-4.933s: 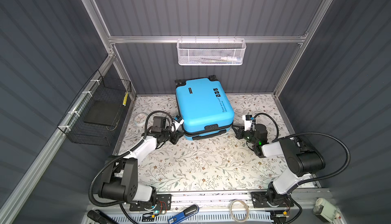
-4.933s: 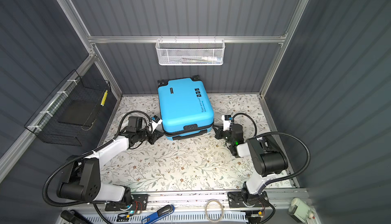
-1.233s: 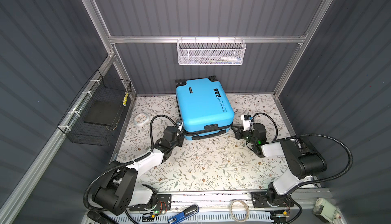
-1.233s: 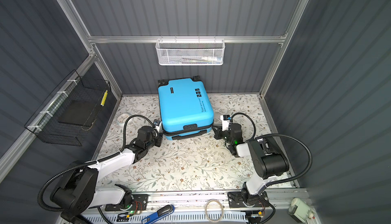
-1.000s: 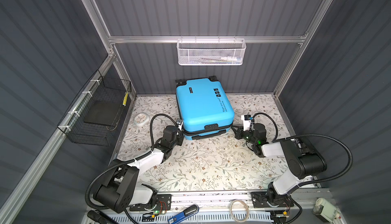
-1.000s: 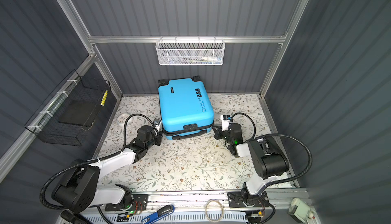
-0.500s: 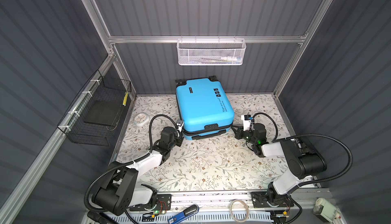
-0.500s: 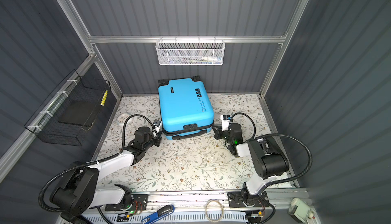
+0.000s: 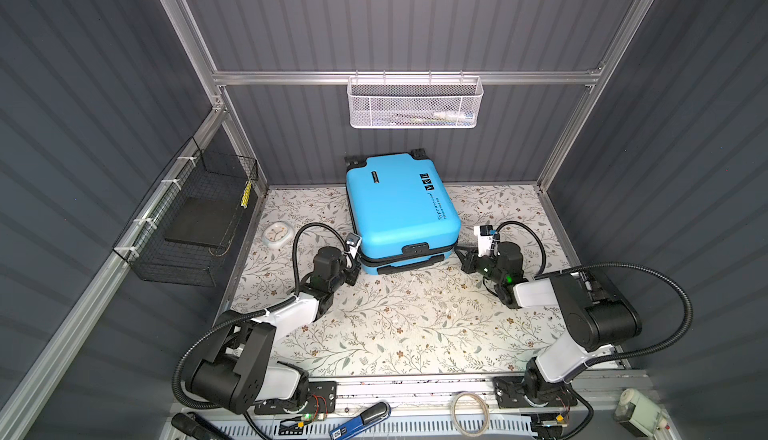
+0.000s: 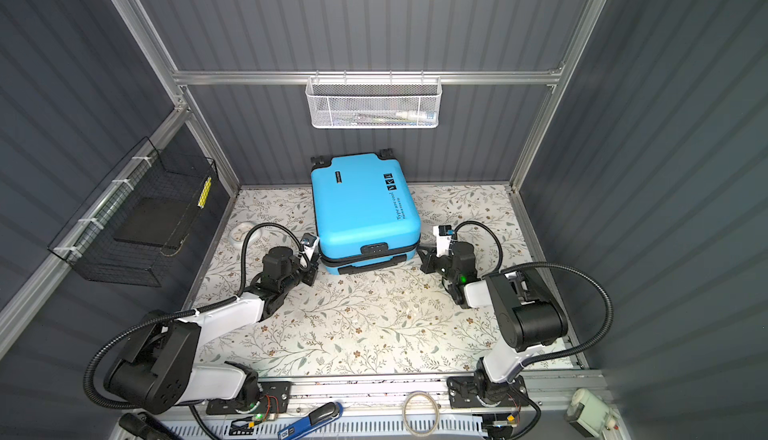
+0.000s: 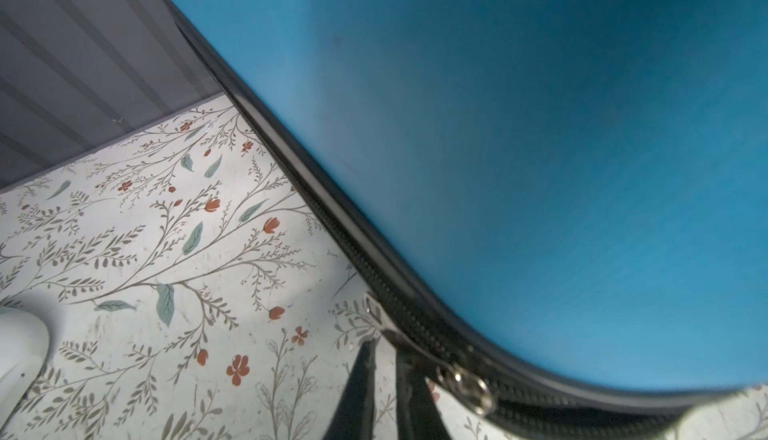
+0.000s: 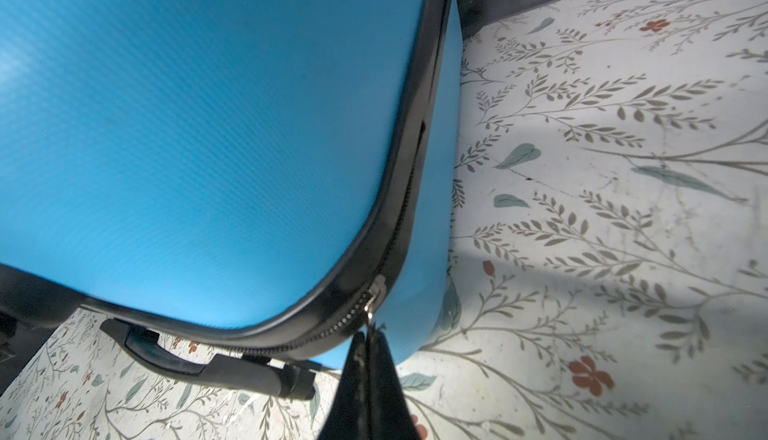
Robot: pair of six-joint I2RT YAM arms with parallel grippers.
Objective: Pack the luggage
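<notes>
I have the luggage (image 9: pixel 399 205) lying flat at the middle of the counter's (image 9: pixel 415 326) back edge, wheels toward the back wall and lid down. Both arms are at its front corners. In the right wrist view the right claw (image 12: pixel 368 346) is pinched together on the tab of the right-hand zipper pull (image 12: pixel 376 292), at the front right corner just past the handle (image 12: pixel 208 363). In the left wrist view the left claw (image 11: pixel 384 357) sits at the left-hand zipper pull (image 11: pixel 469 384), with only a narrow gap between its fingers. I cannot tell whether it has the tab or is only beside it. As I read it, the packing itself has hardly started. The case is shut, and a small white clock (image 9: pixel 275 235) lies on the counter near the left edge, well apart from the case. The white mesh basket (image 9: pixel 415 103) on the back wall and the black wire basket (image 9: pixel 187 226) on the left wall hold things too. What is left, I judge, is running both zippers round, lifting the lid, loading the items and closing up again.
</notes>
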